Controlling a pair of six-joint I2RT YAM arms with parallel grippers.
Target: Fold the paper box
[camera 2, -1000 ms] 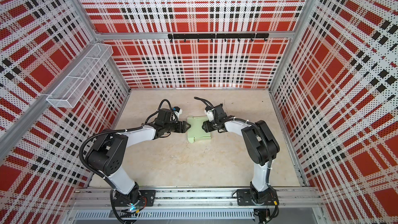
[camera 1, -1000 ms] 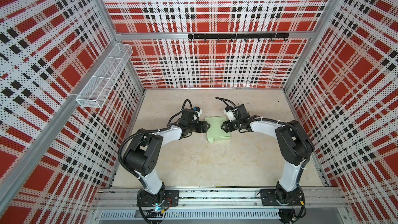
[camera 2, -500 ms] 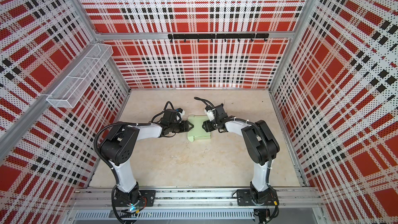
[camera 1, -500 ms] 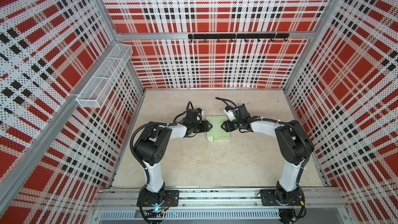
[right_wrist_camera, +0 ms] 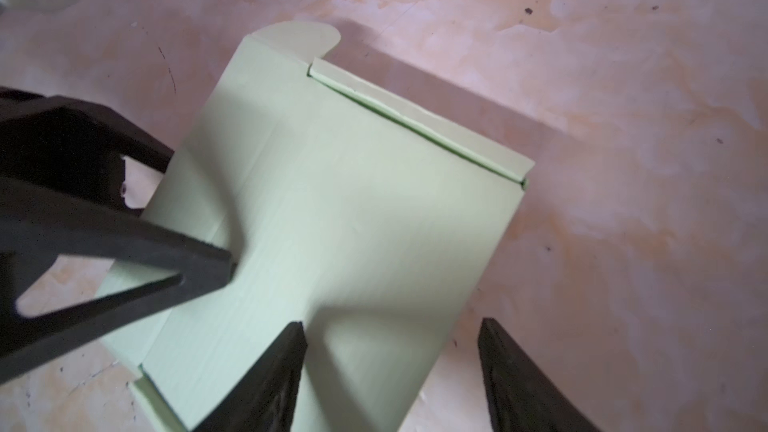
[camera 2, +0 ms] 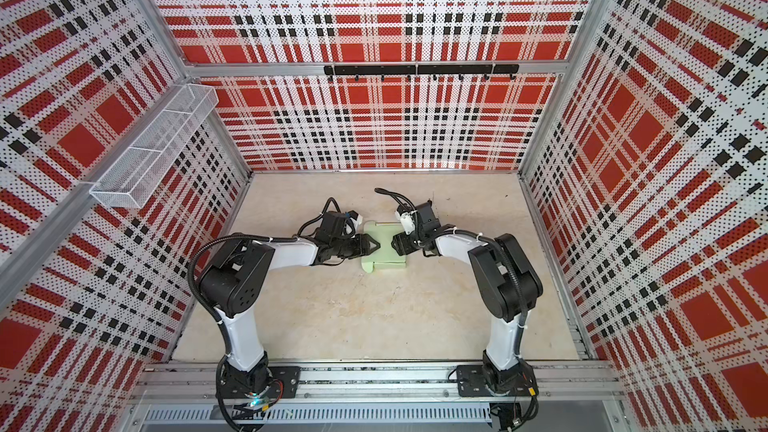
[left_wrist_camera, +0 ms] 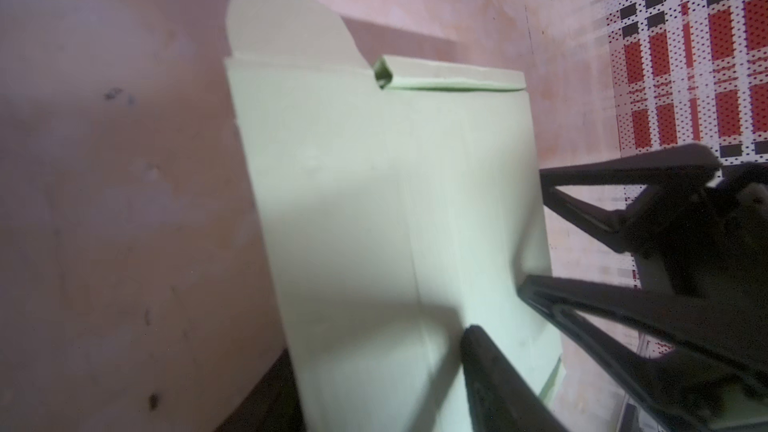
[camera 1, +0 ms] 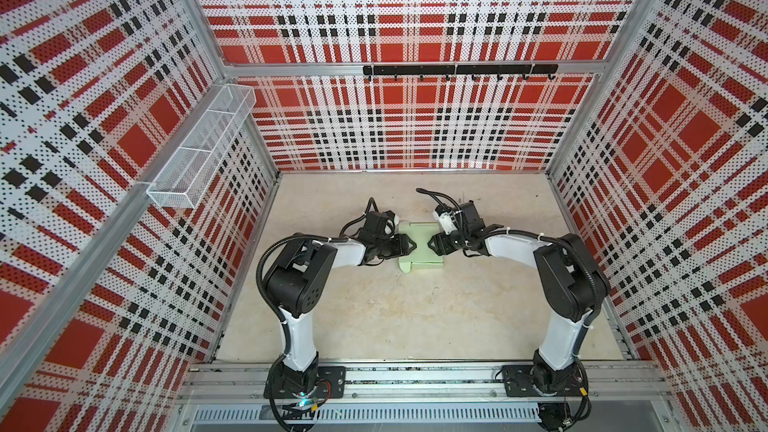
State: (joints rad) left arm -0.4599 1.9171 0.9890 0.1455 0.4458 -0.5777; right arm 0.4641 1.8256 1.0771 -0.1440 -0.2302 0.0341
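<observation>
The paper box [camera 1: 420, 248] [camera 2: 385, 249] is pale mint-green and stands folded into a shallow shape in the middle of the floor. A rounded tab [left_wrist_camera: 282, 22] [right_wrist_camera: 299, 35] sticks out at one corner. My left gripper [camera 1: 411, 245] [camera 2: 376, 246] [left_wrist_camera: 378, 342] is at the box's left edge, jaws apart. One of its fingers [left_wrist_camera: 498, 371] lies over the top panel; the other is partly hidden behind the box's edge. My right gripper [camera 1: 433, 241] [camera 2: 395, 239] [right_wrist_camera: 390, 322] faces it from the right and is open. One finger is over the box, the other over bare floor beside it.
A white wire basket [camera 1: 199, 151] hangs on the left wall and a black hook rail [camera 1: 459, 69] on the back wall. Plaid walls close in three sides. An aluminium rail [camera 1: 415, 380] carries both arm bases at the front. The beige floor [camera 1: 395, 317] is stained.
My left arm's elbow swung right and its gripper slid a little further onto the box, jaws narrower than before. The right gripper stayed in place and its jaws widened.
</observation>
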